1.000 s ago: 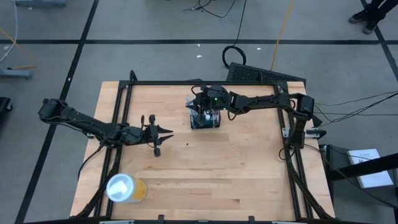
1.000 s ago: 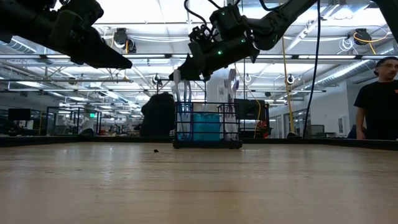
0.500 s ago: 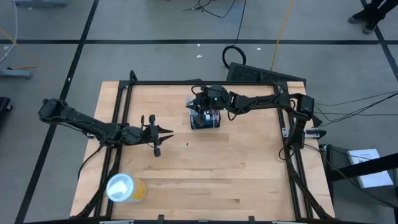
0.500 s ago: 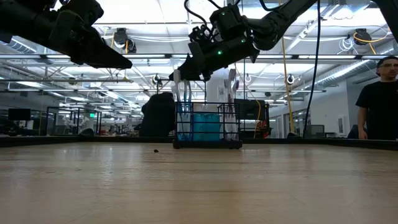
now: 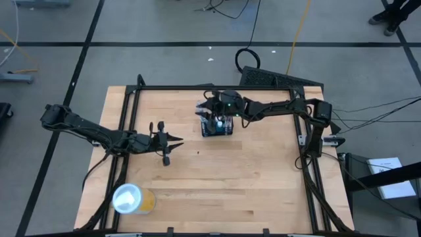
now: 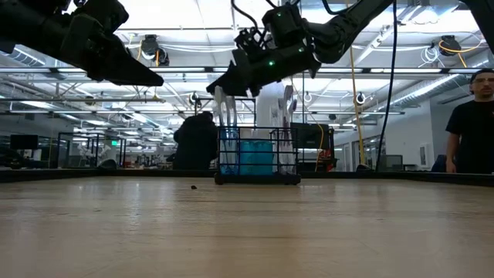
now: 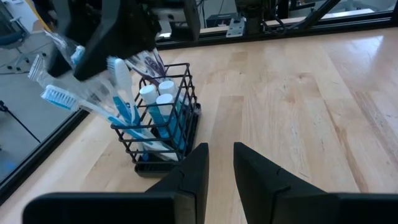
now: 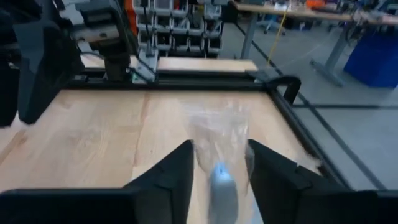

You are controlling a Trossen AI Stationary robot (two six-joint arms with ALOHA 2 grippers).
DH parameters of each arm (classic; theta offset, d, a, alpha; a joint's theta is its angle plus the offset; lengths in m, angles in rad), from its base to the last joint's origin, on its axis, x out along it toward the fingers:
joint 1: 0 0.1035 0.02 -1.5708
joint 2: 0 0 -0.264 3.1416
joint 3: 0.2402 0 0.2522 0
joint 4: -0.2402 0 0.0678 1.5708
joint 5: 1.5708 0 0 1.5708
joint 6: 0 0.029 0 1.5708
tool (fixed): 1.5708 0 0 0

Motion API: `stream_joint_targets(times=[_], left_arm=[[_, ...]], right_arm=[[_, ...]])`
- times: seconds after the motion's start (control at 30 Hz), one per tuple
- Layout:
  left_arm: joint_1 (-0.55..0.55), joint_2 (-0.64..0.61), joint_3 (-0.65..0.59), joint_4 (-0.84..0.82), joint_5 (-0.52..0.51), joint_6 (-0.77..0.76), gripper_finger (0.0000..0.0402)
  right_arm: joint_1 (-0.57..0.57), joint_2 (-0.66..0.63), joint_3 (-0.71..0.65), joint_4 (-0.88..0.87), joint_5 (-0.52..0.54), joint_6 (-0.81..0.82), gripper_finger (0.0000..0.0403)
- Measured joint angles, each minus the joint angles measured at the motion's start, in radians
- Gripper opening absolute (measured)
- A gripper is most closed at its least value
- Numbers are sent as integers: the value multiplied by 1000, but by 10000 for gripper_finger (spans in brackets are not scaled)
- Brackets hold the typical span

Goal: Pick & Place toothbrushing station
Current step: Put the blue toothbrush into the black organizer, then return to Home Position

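1. Right gripper [image 5: 206, 105] is above the toothbrushing station [image 5: 217, 125], at the toothbrush tops. In its own wrist view the fingers [image 8: 166, 177] stand apart, with a toothbrush head in clear wrapping in the gap between them. Whether they touch the head cannot be told.
2. Left gripper [image 5: 179, 138] hangs over the left half of the table, well apart from the station. Its fingers [image 7: 189, 180] are near together, with a narrow gap and nothing between them.
3. The toothbrushing station [image 6: 257, 158], a black wire holder, stands upright on the table [image 5: 250, 178] at the far middle, near the back rail. It holds several toothbrushes [image 7: 121, 81] leaning out of one end and blue tubes with white caps [image 7: 157, 99] in the next compartments.
4. A yellow cup [image 5: 131, 199] with a white lid lies at the near left corner, well apart from both grippers.
5. A person [image 6: 471, 123] in a dark shirt stands beyond the table, at the right edge of the low view.
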Motion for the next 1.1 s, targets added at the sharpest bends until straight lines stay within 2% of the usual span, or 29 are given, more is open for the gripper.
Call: stream_joint_targets(times=[0.37, 0.73, 0.9, 1.1], left_arm=[[0, 0, 0, -3, 0, 0, 81], [0, -1, 0, 33, -34, 21, 81], [-18, -58, 0, 40, -18, 48, 81], [-93, -255, 51, -62, -18, 83, 81]], right_arm=[[2, 0, 2, 77, -5, -38, 206], [37, -165, 3, 94, 25, -95, 216], [74, -307, 3, -31, 24, -48, 216], [176, -486, 3, -269, 27, -66, 197]])
